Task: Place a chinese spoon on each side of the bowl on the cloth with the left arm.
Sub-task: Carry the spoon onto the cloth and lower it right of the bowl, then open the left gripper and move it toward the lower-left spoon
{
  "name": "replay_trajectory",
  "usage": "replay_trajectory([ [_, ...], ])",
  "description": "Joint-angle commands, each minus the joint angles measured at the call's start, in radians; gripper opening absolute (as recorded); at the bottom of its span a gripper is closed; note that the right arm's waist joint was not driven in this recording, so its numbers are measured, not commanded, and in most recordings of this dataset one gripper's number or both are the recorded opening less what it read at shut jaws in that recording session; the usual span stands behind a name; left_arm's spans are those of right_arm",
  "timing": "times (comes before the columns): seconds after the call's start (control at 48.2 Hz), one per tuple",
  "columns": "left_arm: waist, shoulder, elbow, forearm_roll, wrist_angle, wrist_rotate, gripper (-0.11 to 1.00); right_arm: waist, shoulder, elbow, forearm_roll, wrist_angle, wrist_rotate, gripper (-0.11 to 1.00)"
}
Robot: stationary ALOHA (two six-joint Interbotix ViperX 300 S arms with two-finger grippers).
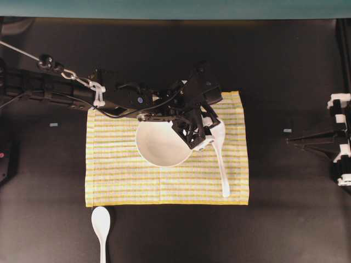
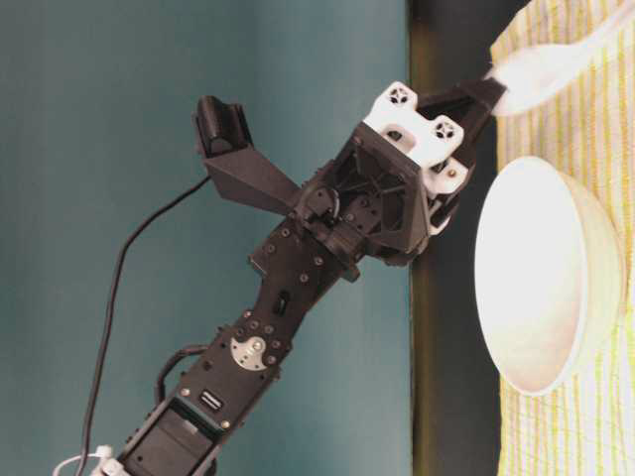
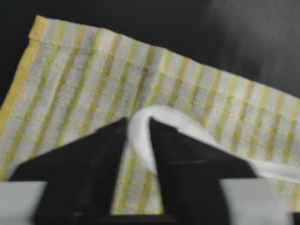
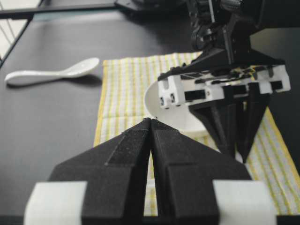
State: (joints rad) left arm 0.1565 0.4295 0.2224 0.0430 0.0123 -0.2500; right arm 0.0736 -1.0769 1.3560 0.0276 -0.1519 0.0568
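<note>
One chinese spoon [image 1: 222,170] lies on the striped cloth [image 1: 120,175] just right of the white bowl [image 1: 159,145], its handle pointing to the cloth's front edge. My left gripper [image 1: 205,139] hangs over its scoop. In the left wrist view the left gripper [image 3: 139,123] is slightly open, its fingers straddling the scoop's rim [image 3: 186,124], with cloth [image 3: 70,84] showing beside the rim. A second chinese spoon [image 1: 101,222] lies on the black table in front of the cloth's left corner. My right gripper [image 4: 151,120] is shut on nothing, to the right of the cloth.
The left arm [image 1: 66,90] reaches in from the left over the cloth's back edge and the bowl's rim. The right arm [image 1: 329,139] rests at the table's right edge. A teal wall [image 1: 175,8] runs along the back.
</note>
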Motion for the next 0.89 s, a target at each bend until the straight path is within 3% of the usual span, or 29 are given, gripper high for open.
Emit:
replay_trajectory([
  [0.0, 0.003, -0.005, 0.003, 0.005, -0.043, 0.025, 0.34, 0.000, 0.005, -0.006, 0.002, -0.009, 0.006, -0.01],
  [0.145, 0.000, -0.009, 0.014, 0.003, -0.081, 0.063, 0.66, -0.002, 0.003, -0.006, 0.002, -0.011, 0.006, -0.01],
  [0.249, -0.009, -0.041, 0.025, 0.005, -0.077, 0.083, 0.77, -0.002, 0.002, -0.006, 0.002, -0.011, 0.008, -0.01],
  [0.581, -0.107, -0.328, 0.187, 0.005, -0.072, 0.069, 0.75, -0.002, -0.020, -0.006, 0.002, -0.005, 0.017, -0.01],
  [0.871, -0.242, -0.560, 0.408, 0.005, -0.058, -0.055, 0.74, -0.002, -0.034, -0.008, 0.002, -0.005, 0.017, -0.01],
])
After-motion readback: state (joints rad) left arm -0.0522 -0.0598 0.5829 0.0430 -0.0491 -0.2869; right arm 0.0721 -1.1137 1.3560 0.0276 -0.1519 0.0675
